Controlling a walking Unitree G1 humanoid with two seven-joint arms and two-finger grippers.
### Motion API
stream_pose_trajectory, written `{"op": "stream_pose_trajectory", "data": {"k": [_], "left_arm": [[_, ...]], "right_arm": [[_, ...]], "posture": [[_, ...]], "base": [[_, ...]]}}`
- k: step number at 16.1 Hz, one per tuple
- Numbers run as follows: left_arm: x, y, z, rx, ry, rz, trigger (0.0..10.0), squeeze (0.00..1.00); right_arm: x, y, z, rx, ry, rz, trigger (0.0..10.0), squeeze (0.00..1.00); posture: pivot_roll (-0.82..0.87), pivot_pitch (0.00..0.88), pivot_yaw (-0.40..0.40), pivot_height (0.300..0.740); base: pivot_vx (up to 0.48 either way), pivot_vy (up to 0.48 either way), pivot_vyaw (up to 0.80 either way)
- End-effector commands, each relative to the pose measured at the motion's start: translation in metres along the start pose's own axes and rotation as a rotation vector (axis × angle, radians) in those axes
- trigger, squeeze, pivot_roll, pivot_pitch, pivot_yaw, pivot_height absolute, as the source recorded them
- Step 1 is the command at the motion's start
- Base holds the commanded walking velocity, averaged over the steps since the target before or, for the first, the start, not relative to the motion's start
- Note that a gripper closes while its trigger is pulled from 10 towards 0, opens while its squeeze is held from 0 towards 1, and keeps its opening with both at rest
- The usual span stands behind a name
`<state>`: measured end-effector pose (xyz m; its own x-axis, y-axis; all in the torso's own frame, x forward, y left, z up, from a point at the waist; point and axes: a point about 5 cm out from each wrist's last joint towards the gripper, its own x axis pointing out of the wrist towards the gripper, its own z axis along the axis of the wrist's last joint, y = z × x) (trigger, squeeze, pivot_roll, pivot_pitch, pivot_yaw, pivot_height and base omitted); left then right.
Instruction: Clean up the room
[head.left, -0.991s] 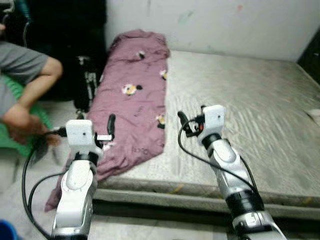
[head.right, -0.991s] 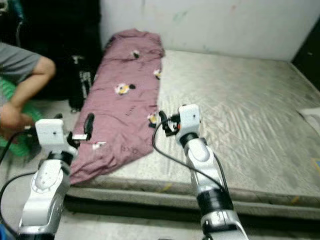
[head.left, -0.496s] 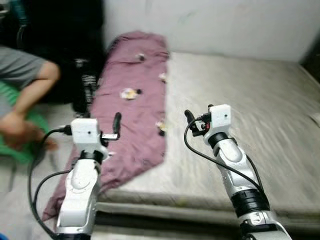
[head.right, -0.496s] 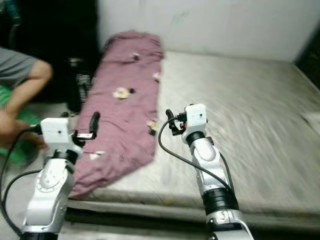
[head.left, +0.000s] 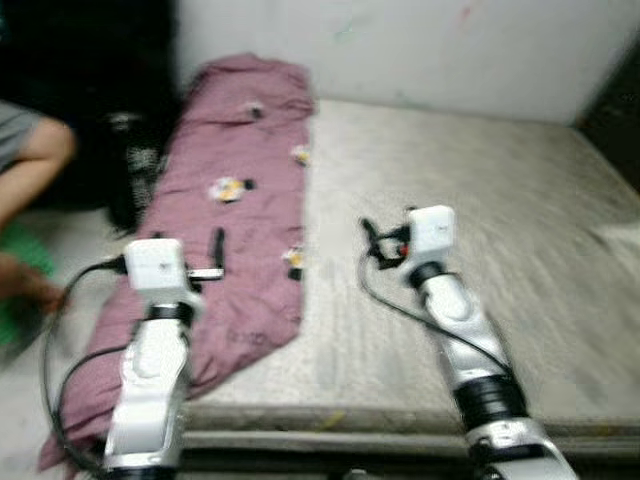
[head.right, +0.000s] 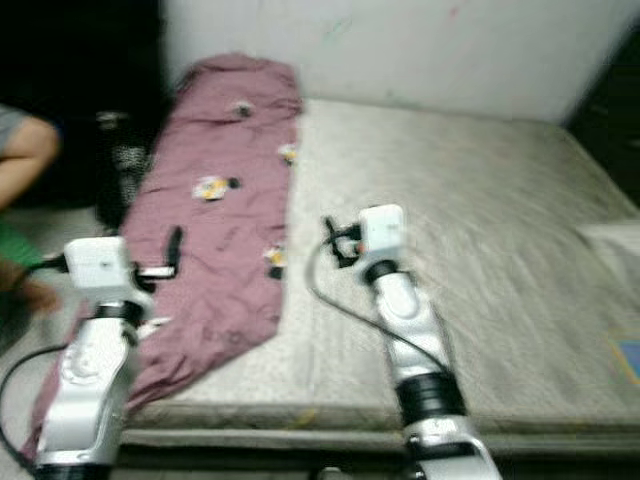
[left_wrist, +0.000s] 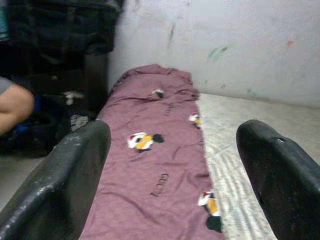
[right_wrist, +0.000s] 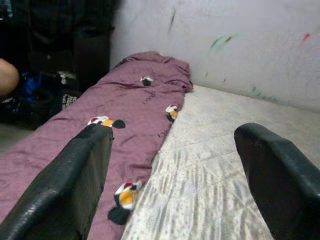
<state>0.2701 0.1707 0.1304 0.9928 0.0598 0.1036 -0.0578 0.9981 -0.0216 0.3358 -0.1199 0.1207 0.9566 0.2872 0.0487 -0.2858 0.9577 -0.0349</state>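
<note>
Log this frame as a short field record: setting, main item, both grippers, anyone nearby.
setting: bare grey mattress against a pale wall
main item: purple blanket with cartoon prints, lying along the mattress's left edge, its near end hanging over the side
left gripper: open, empty, above the blanket
right gripper: open, empty, above the mattress, beside the blanket
person: leg on the left, beside the bed
</note>
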Motion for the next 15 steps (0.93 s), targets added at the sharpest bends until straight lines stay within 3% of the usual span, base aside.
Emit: {"op": "stream_pose_trajectory", "data": {"k": [1, 11, 15], "left_arm": [[0.000, -0.003, -0.001, -0.006, 0.010, -0.009, 10.0, 0.00], [-0.002, -0.001, 0.003, -0.021, -0.013, 0.018, 10.0, 0.00], [-0.013, 0.005, -0.003, -0.012, -0.014, 0.049, 10.0, 0.00]], "right_arm": [[-0.001, -0.005, 0.002, -0.007, -0.002, -0.017, 10.0, 0.00], [-0.004, -0.010, 0.000, -0.018, 0.001, -0.022, 10.0, 0.00], [-0.013, -0.013, -0.008, -0.018, 0.030, -0.043, 10.0, 0.00]], "posture": [[-0.01, 0.000, -0.062, 0.740], [0.00, 0.000, -0.074, 0.740], [-0.01, 0.000, -0.066, 0.740]], "base": [[0.000, 0.480, 0.00], [0.000, 0.480, 0.00], [0.000, 0.000, 0.00]]}}
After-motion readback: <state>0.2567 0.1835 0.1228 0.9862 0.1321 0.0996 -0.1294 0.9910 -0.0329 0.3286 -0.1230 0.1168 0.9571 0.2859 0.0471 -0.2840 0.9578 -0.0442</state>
